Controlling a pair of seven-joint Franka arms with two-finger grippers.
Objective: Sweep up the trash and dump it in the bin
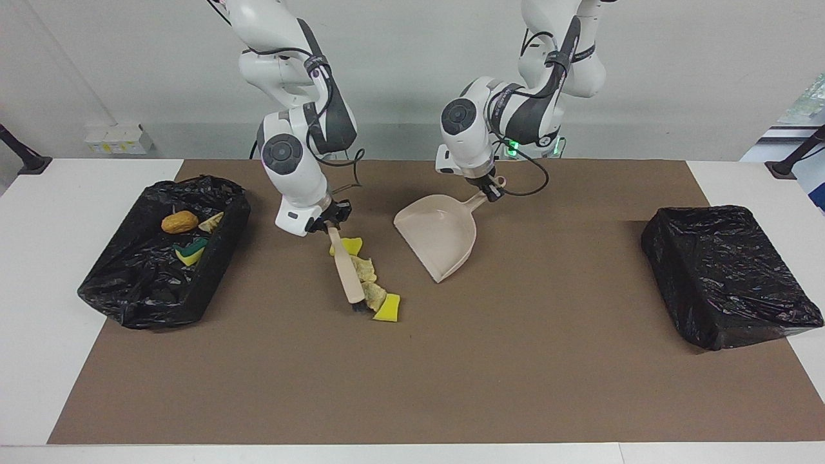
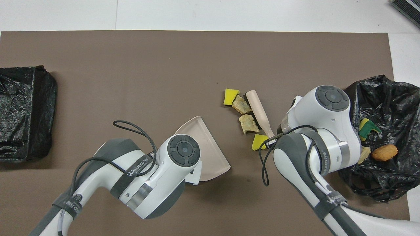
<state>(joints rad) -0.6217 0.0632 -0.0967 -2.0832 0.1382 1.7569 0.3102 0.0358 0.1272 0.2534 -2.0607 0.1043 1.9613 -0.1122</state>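
My right gripper (image 1: 330, 224) is shut on the handle of the beige hand brush (image 1: 345, 274), whose bristle end rests on the brown mat. Trash lies in a row against the brush on the side toward the dustpan: a yellow sponge piece (image 1: 351, 245), two pale crumbly chunks (image 1: 366, 269), and another yellow sponge piece (image 1: 388, 308). My left gripper (image 1: 491, 189) is shut on the handle of the beige dustpan (image 1: 441, 235), its mouth turned toward that row, a short gap away. The open black-lined bin (image 1: 129, 283) at the right arm's end holds an orange-brown lump (image 1: 179, 222) and a green-backed sponge (image 1: 190, 251).
A second bin (image 1: 728, 274) wrapped in black plastic stands at the left arm's end of the table. The brown mat (image 1: 451, 386) covers most of the tabletop, with white table showing at both ends. In the overhead view both wrists hide their own grippers.
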